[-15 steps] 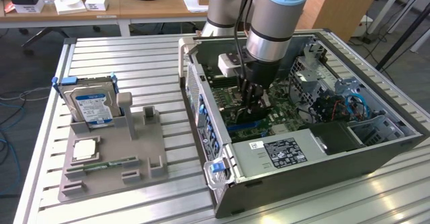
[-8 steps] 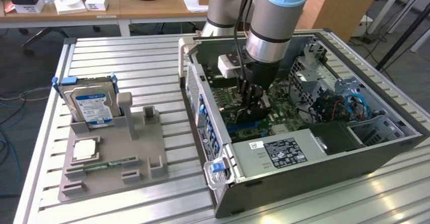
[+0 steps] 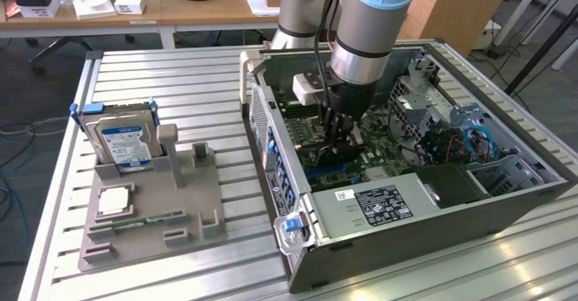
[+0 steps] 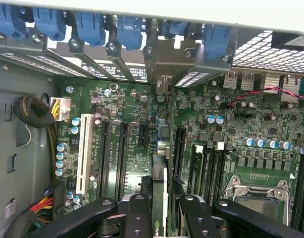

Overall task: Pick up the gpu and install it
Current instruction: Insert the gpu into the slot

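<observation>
Black fingers (image 4: 137,218) sit closest: gripper (image 4: 164,223) is clamped on the gpu (image 4: 162,183), held edge-on w/ bracket end toward the rear slot covers (image 4: 87,25). Card stands over the motherboard (image 4: 241,129) btwn two black expansion slots, inside the open PC case (image 3: 407,247). Hard drive (image 3: 122,142) stands in the grey holder (image 3: 153,226), exterior view's left.
</observation>
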